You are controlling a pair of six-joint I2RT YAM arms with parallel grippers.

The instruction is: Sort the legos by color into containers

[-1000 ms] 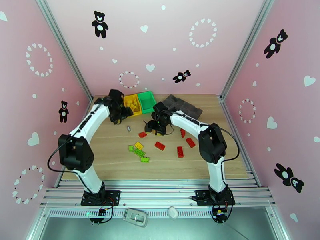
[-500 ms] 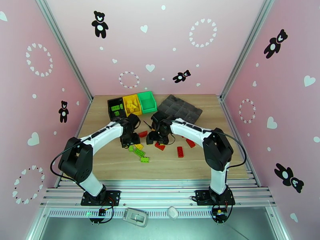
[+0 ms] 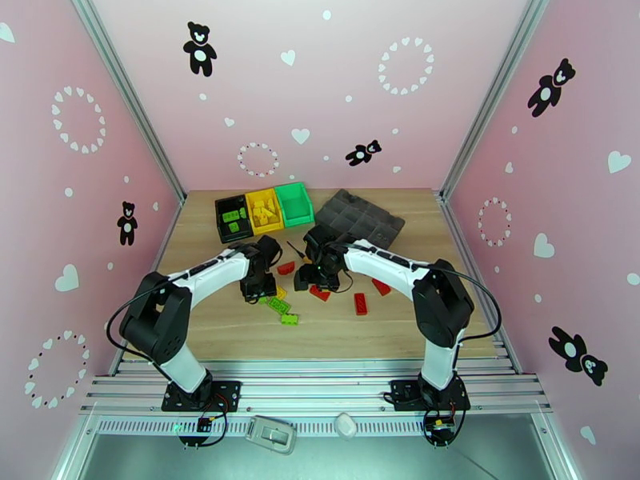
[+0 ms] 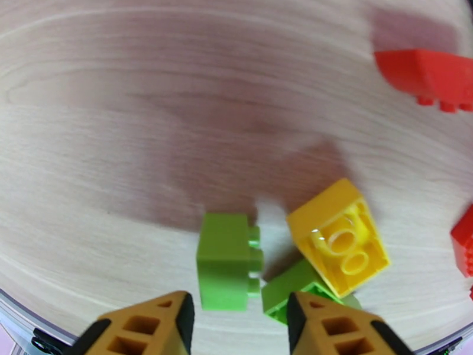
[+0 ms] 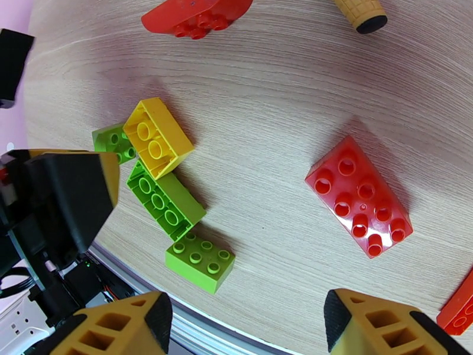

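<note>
I can read no word, number, label or brand anywhere here. The studs on the red brick (image 5: 358, 195) and the yellow brick (image 5: 157, 137) lying on the desk (image 5: 266, 102) are too small and soft for me to make out any lettering. The pink walls (image 3: 248, 82) carry black bear shapes and white hearts, but no writing.

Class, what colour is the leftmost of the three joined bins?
The leftmost bin is black; top external view.
</note>
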